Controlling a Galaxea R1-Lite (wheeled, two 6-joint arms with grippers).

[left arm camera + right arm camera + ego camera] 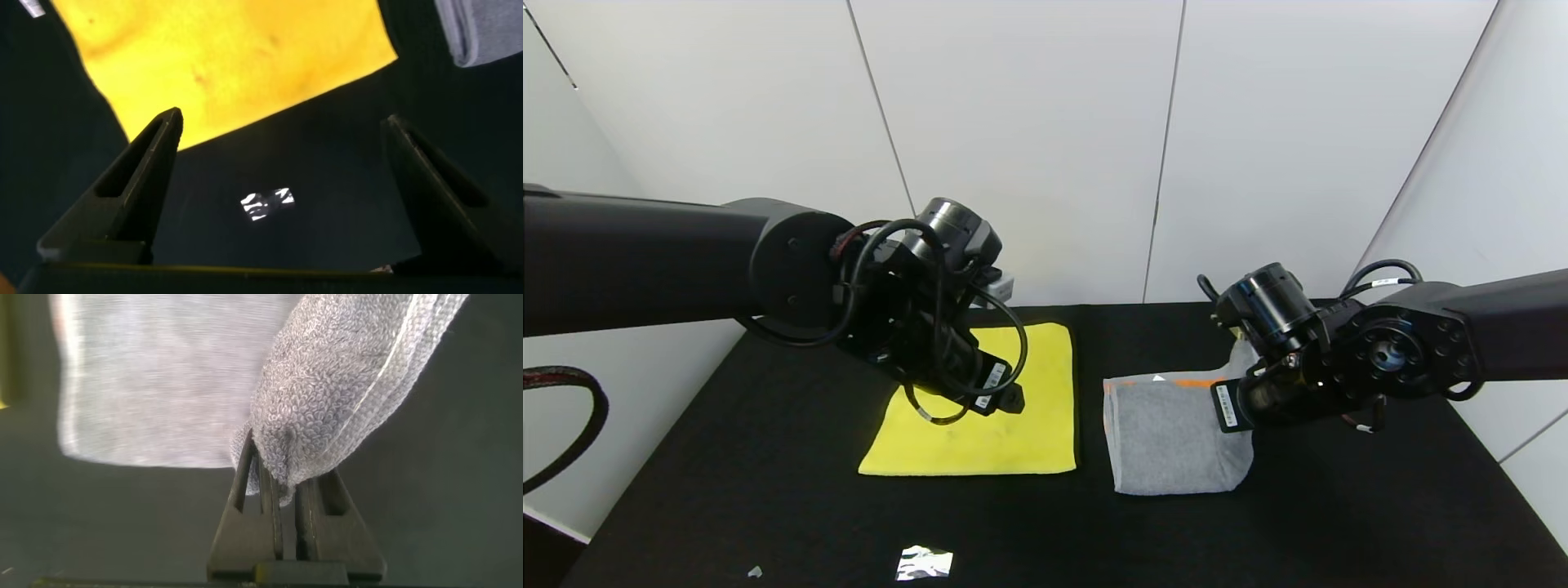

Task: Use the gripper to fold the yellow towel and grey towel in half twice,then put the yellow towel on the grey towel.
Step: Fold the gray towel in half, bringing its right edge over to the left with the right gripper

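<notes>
The yellow towel (996, 408) lies flat on the black table, left of centre, and also shows in the left wrist view (229, 57). My left gripper (282, 118) hovers open over the towel's near edge, with nothing between its fingers. The grey towel (1168, 441) lies folded to the right, with orange patches along its far edge. My right gripper (282, 469) is shut on the grey towel (343, 384) and holds up a bunched fold at the towel's far right corner. The rest of that towel still rests on the table.
A shiny foil scrap (924, 563) lies near the table's front edge and shows between the left fingers (267, 203). A tiny scrap (755, 572) lies left of it. The black table (768, 457) ends at white wall panels behind.
</notes>
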